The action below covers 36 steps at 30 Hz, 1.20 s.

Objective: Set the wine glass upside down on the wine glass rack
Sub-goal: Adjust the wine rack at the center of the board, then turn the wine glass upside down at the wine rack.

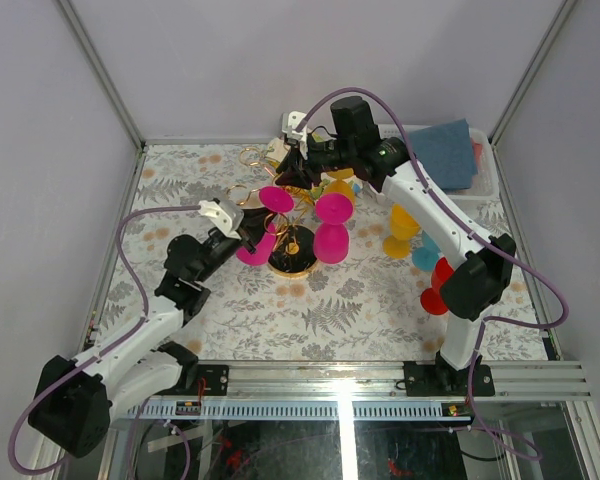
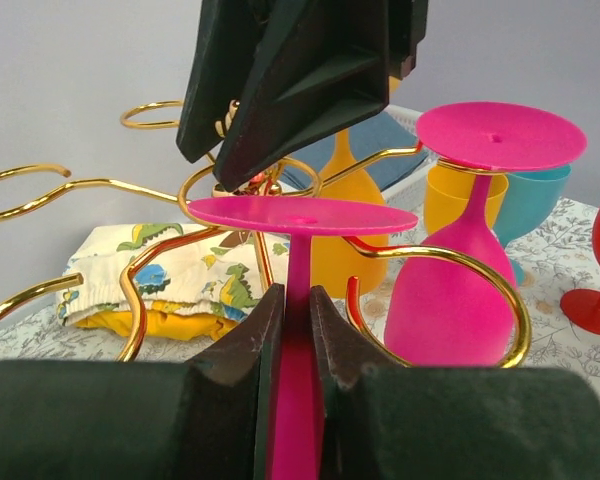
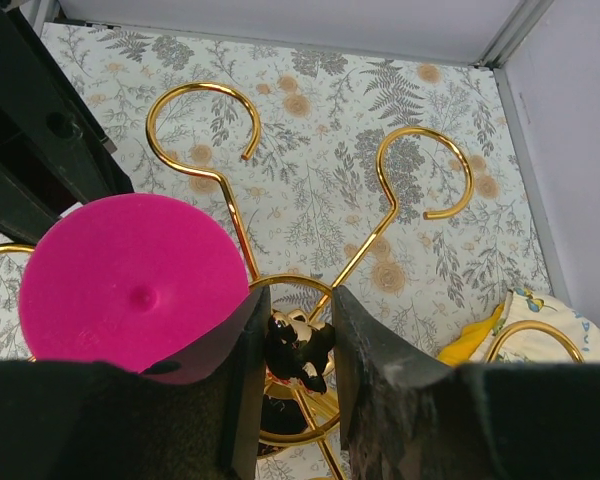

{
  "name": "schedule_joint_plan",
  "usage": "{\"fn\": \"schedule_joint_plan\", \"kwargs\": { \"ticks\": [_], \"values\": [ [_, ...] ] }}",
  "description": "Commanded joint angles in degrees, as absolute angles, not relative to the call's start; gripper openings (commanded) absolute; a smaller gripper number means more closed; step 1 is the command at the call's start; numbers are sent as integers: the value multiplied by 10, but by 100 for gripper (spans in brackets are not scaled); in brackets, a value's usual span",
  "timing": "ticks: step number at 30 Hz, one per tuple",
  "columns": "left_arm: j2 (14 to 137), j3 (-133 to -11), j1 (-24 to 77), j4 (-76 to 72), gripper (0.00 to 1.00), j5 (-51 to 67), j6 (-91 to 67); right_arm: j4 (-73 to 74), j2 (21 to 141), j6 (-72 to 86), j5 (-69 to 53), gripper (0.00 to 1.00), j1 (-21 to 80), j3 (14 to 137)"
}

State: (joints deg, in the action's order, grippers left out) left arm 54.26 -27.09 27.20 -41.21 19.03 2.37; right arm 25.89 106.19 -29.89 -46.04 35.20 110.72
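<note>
At rack (image 1: pixel 292 262), left end effector (image 2: pixel 298 300) is clenching inverted pink glass (image 2: pixel 300 215) by stem; right end effector (image 3: pixel 292 320) is grasping rack's top knob; second glass (image 2: pixel 450 300) is hanging beside.

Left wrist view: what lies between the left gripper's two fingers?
The stem of the upside-down pink wine glass, which the left gripper clamps; the left wrist view shows it.

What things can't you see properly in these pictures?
Left wrist view: the bowl of the pink wine glass, hidden by the left claw and cut off by the bottom edge.
Right wrist view: the base of the wine glass rack, hidden behind the right claw.
Top view: the red glass, partly covered by the right arm.
</note>
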Motion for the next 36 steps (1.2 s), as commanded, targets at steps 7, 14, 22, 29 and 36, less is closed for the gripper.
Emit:
{"fn": "schedule_joint_plan", "kwargs": {
  "ticks": [7,14,22,29,36],
  "values": [
    [517,-214,298,-460,0,247,20,298,1058,-309,-445,0,353,1090],
    [499,-187,298,-523,0,271,16,287,1061,-299,-450,0,354,1091],
    [523,-195,298,-545,0,297,-51,286,1065,-295,-446,0,353,1092],
    [495,-221,299,-455,0,243,-89,288,1067,-294,-442,0,353,1091],
    [463,-248,299,-349,0,152,-169,288,1067,-295,-439,0,353,1090]
  ]
}}
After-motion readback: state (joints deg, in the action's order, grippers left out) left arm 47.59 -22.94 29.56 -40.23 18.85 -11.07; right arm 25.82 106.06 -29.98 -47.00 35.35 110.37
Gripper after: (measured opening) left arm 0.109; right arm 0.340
